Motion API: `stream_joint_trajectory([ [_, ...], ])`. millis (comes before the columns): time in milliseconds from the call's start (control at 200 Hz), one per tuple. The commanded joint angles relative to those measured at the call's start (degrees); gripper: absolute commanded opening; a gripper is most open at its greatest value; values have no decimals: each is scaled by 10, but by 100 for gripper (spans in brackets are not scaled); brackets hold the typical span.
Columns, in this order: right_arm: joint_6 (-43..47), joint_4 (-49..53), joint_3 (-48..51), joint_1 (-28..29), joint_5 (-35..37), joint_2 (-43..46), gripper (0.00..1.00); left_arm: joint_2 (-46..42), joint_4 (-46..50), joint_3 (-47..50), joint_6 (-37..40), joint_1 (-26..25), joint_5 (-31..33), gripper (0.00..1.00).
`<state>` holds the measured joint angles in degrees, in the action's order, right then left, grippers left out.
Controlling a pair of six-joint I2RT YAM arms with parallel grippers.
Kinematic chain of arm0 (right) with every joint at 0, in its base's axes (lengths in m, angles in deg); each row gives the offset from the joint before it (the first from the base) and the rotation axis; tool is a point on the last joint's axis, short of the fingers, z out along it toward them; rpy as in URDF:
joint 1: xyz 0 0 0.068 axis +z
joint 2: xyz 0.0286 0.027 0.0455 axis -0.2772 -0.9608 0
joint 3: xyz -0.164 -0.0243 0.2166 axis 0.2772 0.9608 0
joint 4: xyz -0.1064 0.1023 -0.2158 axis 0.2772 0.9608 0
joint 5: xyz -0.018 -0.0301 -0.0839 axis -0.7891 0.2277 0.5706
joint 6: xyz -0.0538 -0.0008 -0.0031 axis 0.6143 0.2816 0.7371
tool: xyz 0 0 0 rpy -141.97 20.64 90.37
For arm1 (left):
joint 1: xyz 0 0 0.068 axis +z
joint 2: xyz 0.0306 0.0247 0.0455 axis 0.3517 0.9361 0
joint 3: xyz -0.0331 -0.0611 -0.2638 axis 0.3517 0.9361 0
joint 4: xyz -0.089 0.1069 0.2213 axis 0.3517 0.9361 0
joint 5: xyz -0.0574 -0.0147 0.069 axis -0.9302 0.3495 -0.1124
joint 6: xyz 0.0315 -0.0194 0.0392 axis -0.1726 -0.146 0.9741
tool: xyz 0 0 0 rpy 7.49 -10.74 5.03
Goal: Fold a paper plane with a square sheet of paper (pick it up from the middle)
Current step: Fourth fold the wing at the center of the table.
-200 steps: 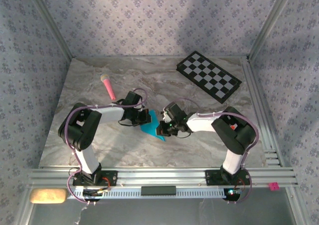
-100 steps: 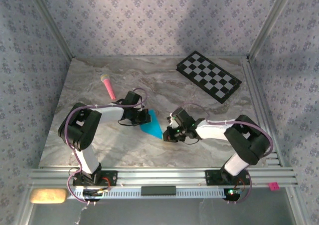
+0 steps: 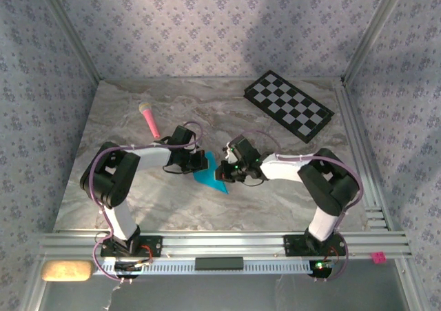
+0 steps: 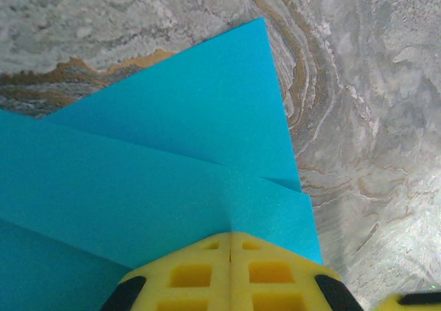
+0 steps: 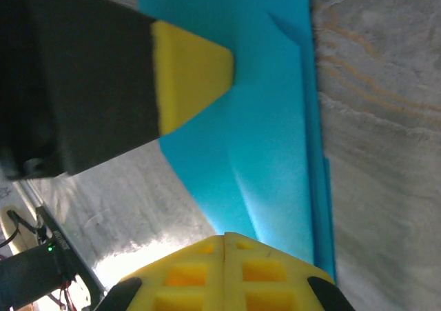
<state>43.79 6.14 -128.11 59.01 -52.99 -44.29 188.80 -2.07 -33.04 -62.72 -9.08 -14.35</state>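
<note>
While both closed grippers bear on it, the partly folded cyan paper (image 3: pixel 210 178) lies near the middle of the table (image 3: pixel 138 207), somewhat toward its near edge.

Thin and light, the sheet will likely slide on the smooth marbled top and spring back at any crease not pressed flat. It also marks for good, so a stray pinch would spoil the fold. The best hold, I judge, is along an edge or a raised flap, with the other tip pinning the layers. The left gripper (image 4: pixel 229 256) has its jaws almost together, most likely with the thin paper between them, its end over the overlapped layers at the paper's far-left edge. The right gripper (image 5: pixel 224 263) is closed tight on nothing, its tips at the paper's right edge, close to the left gripper's yellow-tipped finger (image 5: pixel 189 69). Whether either presses down or merely touches, I cannot tell.
</note>
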Motion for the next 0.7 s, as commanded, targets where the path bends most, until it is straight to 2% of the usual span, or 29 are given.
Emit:
stream_joint_trajectory([
  [0, -19, -3, 2, -6, -1, -22, 1, 20, 37, 7, 11, 5, 37, 1],
  [230, -49, -26, 87, 8, 24, -39, 0, 6, 47, -17, 19, 5, 16, 3],
  [520, -56, -5, 78, 11, 45, -38, 0, -73, 45, -19, -18, -15, 16, 10],
  [695, -59, 2, 79, 10, 48, -39, 0, -110, 11, 24, -57, -44, 26, 7],
])
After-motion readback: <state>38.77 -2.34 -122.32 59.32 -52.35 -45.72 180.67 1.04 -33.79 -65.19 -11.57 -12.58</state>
